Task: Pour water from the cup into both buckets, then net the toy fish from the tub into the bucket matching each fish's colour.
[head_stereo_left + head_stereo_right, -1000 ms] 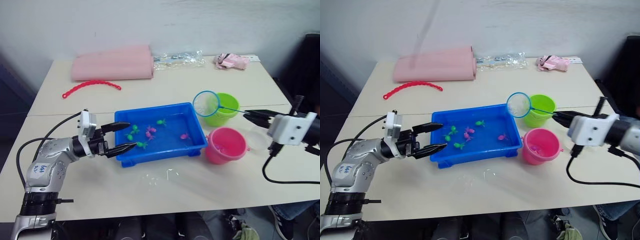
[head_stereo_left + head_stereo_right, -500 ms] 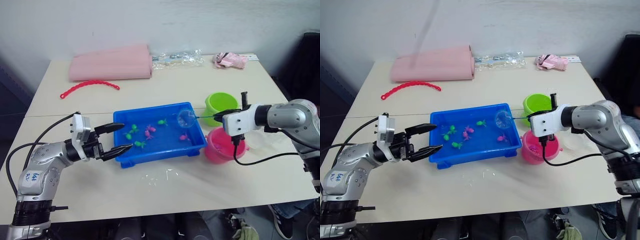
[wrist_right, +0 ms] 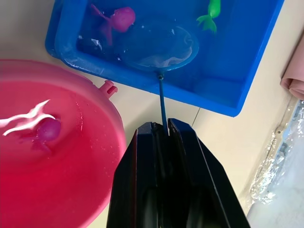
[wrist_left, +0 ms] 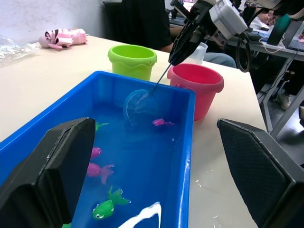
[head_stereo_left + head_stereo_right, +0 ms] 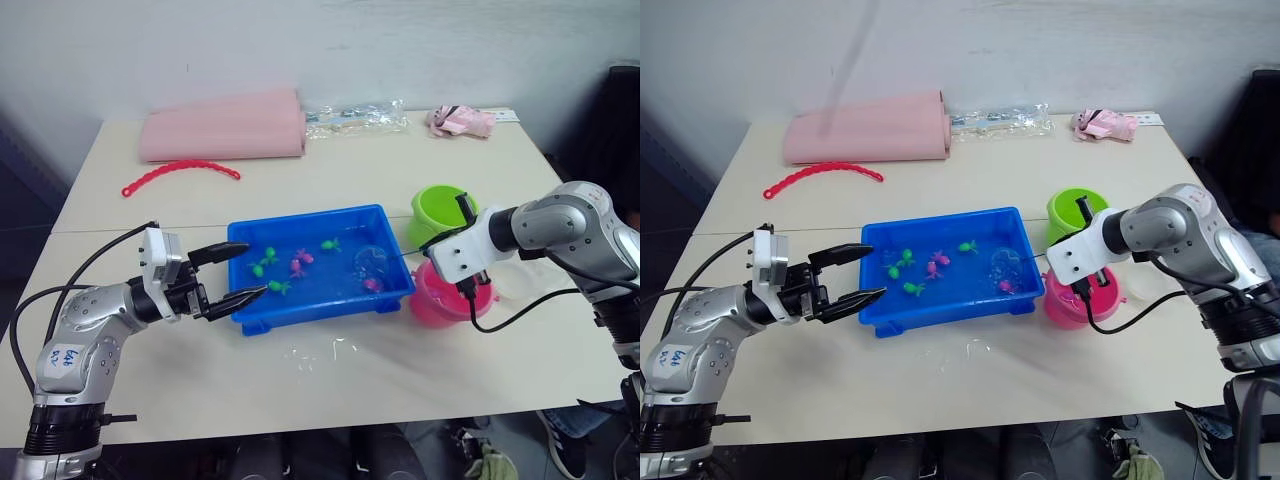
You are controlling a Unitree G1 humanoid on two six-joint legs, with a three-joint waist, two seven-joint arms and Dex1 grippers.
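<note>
- My right gripper point(image 3: 164, 130) is clamped tight on the net point(image 3: 156, 47) handle; hoop is dipped in the tub point(image 5: 300, 225) water, just beside a pink fish point(image 3: 118, 19).
- My left gripper point(image 5: 238, 272) is spread wide, holding nothing, fingertips at the tub's left end.
- Pink bucket point(image 5: 450, 300) holds one pink fish point(image 3: 45, 130); green bucket point(image 5: 440, 212) sits behind it.
- More pink and green fish float in the tub.
</note>
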